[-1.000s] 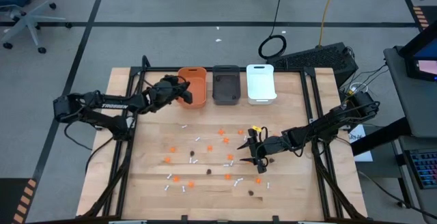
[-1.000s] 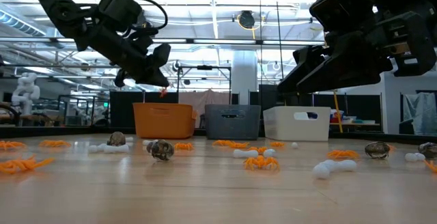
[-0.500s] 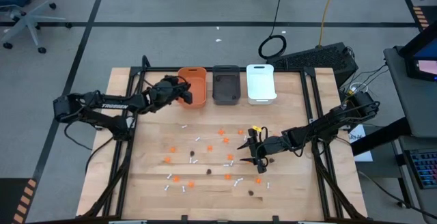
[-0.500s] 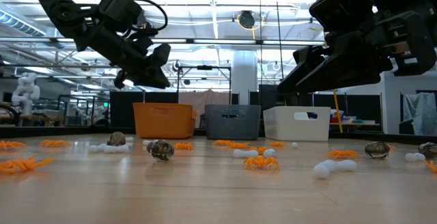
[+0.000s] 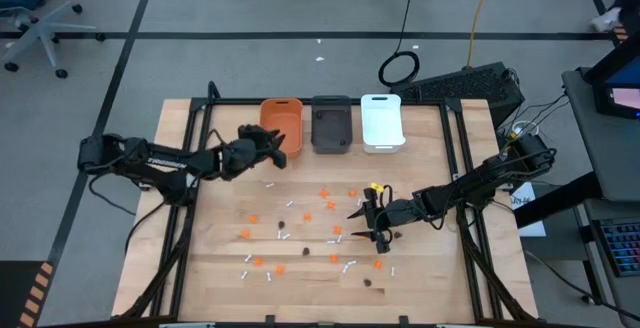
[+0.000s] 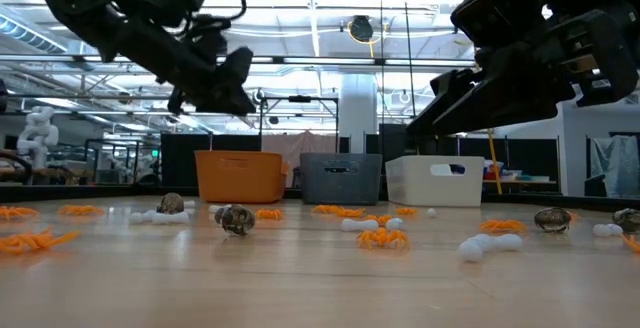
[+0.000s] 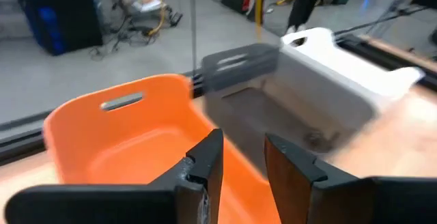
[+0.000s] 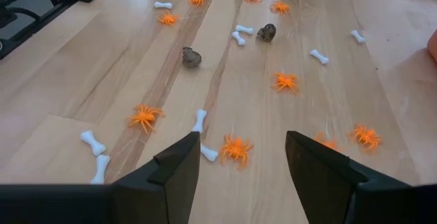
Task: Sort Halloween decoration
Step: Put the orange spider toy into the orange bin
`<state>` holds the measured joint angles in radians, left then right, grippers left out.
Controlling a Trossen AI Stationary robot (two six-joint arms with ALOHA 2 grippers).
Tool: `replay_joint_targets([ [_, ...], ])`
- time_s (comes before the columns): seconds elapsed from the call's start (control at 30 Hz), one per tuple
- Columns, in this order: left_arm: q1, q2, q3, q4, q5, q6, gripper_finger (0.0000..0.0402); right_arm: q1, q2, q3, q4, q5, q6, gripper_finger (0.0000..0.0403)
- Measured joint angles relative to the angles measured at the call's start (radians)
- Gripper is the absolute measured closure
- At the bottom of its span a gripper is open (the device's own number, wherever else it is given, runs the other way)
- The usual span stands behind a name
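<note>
The Halloween decoration lies scattered on the wooden table's middle: orange spiders (image 5: 325, 194), white bones (image 5: 270, 183) and dark lumps (image 5: 284, 235). At the far edge stand an orange bin (image 5: 282, 123), a dark grey bin (image 5: 331, 125) and a white bin (image 5: 381, 122). My left gripper (image 5: 278, 150) hovers just in front of the orange bin's (image 7: 130, 142) near left corner, open, with nothing between its fingers (image 7: 242, 159). My right gripper (image 5: 362, 224) hangs open over the table's middle right. An orange spider (image 8: 235, 147) lies on the table below its wide gap (image 8: 240, 157).
Black frame rails (image 5: 190, 208) run along both sides of the table. A keyboard (image 5: 470, 83) lies beyond the near half of the table's right side. More bones (image 8: 93, 142), spiders (image 8: 285, 81) and lumps (image 8: 192, 57) lie ahead of the right gripper.
My left gripper has drawn back from over the orange bin toward the table's near edge. The small orange piece that showed at its fingertips a second ago shows no longer.
</note>
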<state>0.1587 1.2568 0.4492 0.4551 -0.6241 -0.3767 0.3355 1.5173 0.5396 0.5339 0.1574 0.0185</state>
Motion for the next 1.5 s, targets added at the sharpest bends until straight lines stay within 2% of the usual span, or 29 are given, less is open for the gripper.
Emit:
replay_joint_targets([
  [0.13, -0.104, 0.0, 0.0, 0.061, -0.081, 0.009, 0.0295, 0.0, 0.0, 0.0, 0.0, 0.003, 0.0, 0.0202],
  [0.4, -0.261, 0.0, 0.0, 0.116, -0.092, 0.019, 0.0295, -0.002, 0.015, 0.0, -0.029, 0.056, -0.011, 0.0202],
  [0.7, -0.425, 0.0, 0.0, 0.122, -0.221, 0.019, 0.0295, -0.105, 0.092, 0.056, -0.006, 0.049, 0.002, 0.0202],
  [0.9, -0.491, 0.036, 0.0, 0.13, -0.223, 0.016, 0.0295, -0.163, 0.233, 0.131, -0.014, -0.054, -0.027, 0.0202],
  [1.07, -0.541, 0.105, 0.0, 0.185, -0.222, 0.016, 0.0295, -0.184, 0.318, 0.176, -0.014, -0.058, -0.055, 0.0202],
  [1.5, -0.588, 0.248, 0.0, 0.32, -0.222, 0.016, 0.0295, -0.228, 0.335, 0.192, -0.046, -0.067, -0.036, 0.0202],
])
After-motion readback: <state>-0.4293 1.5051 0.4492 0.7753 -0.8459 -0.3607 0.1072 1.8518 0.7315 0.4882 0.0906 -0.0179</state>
